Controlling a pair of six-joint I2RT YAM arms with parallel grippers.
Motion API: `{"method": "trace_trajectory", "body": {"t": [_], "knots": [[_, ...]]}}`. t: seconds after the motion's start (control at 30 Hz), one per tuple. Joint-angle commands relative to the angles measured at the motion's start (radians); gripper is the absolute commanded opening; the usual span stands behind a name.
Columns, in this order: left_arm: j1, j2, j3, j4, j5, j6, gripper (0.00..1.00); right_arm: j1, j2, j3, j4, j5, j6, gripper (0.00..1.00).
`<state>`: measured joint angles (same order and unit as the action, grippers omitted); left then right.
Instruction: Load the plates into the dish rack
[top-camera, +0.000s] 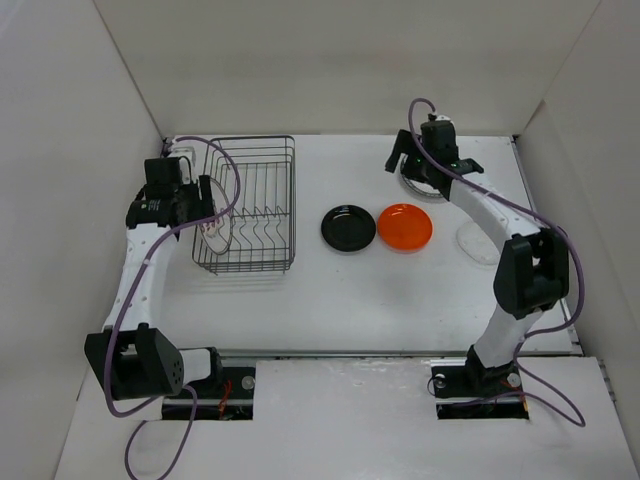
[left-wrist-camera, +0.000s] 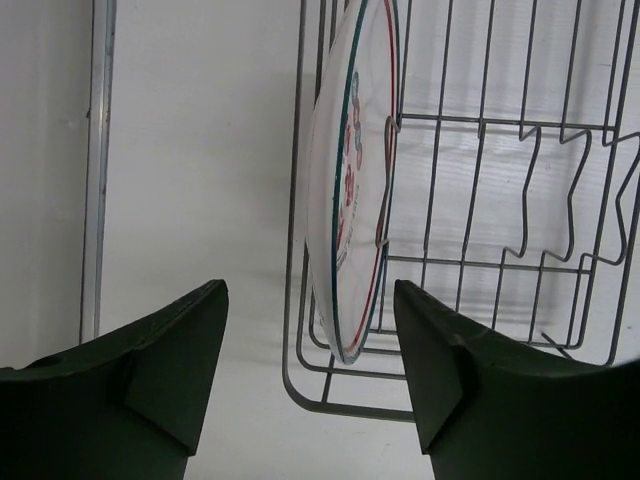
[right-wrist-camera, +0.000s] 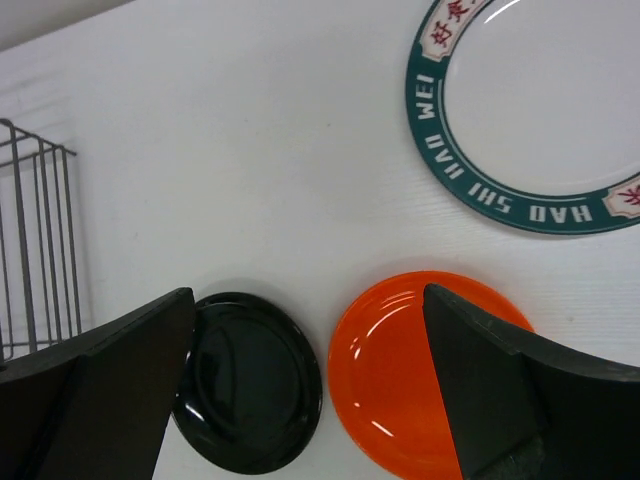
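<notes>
The dish rack (top-camera: 255, 205) stands at the back left. The white plate with red marks (left-wrist-camera: 355, 180) stands on edge at the rack's left end (top-camera: 215, 233). My left gripper (left-wrist-camera: 310, 345) is open and empty just outside that end (top-camera: 205, 200), its fingers apart from the plate. The glossy black plate (top-camera: 348, 228) and the orange plate (top-camera: 405, 226) lie flat mid-table. The white plate with dark patterned rim (right-wrist-camera: 540, 110) lies at the back right (top-camera: 412, 186). My right gripper (right-wrist-camera: 310, 385) is open and empty above it (top-camera: 422, 165). The clear plate (top-camera: 480, 243) lies at the right.
White walls enclose the table on three sides. The rack's divider prongs (left-wrist-camera: 545, 200) to the right of the standing plate hold nothing. The rack's corner (right-wrist-camera: 35, 240) shows at the left of the right wrist view. Purple cables run along both arms.
</notes>
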<state>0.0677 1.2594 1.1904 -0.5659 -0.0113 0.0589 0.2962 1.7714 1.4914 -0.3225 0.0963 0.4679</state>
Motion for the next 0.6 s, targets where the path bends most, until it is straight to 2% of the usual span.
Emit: {"method": "trace_trajectory", "body": {"t": [0.0,0.03,0.1,0.13,0.2,0.33,0.57], "knots": [[-0.005,-0.022,-0.005,0.018,0.022,0.013,0.64,-0.044,-0.058,-0.003,0.022,0.019,0.012,1.0],[-0.005,-0.022,-0.005,0.018,0.036,0.013,0.68,-0.07,-0.067,-0.04,0.052,0.019,0.012,1.0],[-0.005,-0.058,0.018,0.009,0.045,0.022,0.94,-0.177,-0.067,-0.094,0.101,-0.033,0.061,1.0],[-0.005,-0.069,0.018,0.009,0.056,0.022,1.0,-0.216,-0.067,-0.117,0.124,-0.055,0.081,1.0],[-0.005,-0.087,0.041,0.009,0.066,0.032,1.0,-0.279,-0.067,-0.175,0.198,-0.066,0.11,1.0],[-0.005,-0.107,0.066,-0.002,0.128,0.07,1.0,-0.411,0.016,-0.172,0.235,-0.125,0.12,1.0],[-0.005,-0.136,0.077,-0.011,0.283,0.122,1.0,-0.508,0.181,-0.088,0.266,-0.259,0.095,0.97]]}}
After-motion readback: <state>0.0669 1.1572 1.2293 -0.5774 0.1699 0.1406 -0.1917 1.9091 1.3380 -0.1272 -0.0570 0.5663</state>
